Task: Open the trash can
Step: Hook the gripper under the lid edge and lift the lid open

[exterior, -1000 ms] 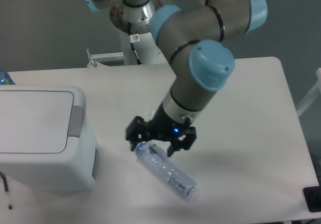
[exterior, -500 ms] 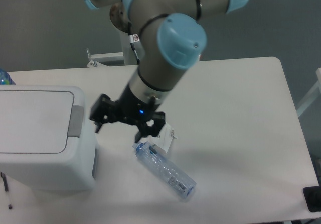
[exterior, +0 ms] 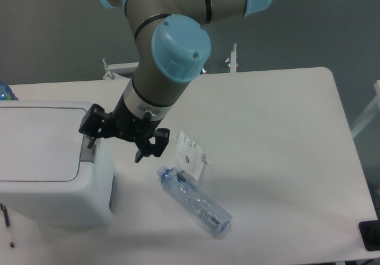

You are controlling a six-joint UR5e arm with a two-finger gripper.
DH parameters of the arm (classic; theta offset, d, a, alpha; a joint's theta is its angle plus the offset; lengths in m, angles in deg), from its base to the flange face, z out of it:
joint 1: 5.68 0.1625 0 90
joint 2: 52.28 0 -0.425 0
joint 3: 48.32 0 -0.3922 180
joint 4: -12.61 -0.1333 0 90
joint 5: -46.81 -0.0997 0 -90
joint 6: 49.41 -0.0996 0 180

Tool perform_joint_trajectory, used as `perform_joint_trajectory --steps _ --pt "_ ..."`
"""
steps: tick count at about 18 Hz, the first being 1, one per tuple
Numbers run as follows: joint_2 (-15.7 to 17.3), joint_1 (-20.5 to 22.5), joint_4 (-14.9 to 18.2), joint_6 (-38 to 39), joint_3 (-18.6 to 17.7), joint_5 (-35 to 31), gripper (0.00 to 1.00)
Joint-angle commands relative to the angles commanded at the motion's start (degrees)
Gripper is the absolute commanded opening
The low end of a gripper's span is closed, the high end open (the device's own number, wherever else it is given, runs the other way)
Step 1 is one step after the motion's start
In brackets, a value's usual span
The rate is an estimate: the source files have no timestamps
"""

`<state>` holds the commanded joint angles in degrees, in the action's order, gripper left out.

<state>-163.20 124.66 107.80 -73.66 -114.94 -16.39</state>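
Observation:
The trash can [exterior: 47, 164] is a big white boxy bin at the left of the table, its flat lid down and a grey push tab [exterior: 90, 149] on its right edge. My gripper [exterior: 116, 140] hangs at the bin's right side, one finger over the grey tab, the other out over the table. Its fingers are spread apart with nothing between them. Whether the finger touches the tab I cannot tell.
A clear plastic bottle [exterior: 195, 202] lies on its side on the table in front of the gripper, right of the bin. A small white printed label [exterior: 191, 153] lies just behind it. A black object [exterior: 370, 235] sits at the table's front right corner.
The gripper has swung left from above the bottle's cap end to the bin's right edge, uncovering the white label. The bottle and the bin have stayed put.

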Motion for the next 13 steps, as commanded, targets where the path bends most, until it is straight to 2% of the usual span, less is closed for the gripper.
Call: perform_joint_trajectory --steps 13 --pt "-1.2 0.0 -0.4 0.1 0.0 -1.1 1.00"
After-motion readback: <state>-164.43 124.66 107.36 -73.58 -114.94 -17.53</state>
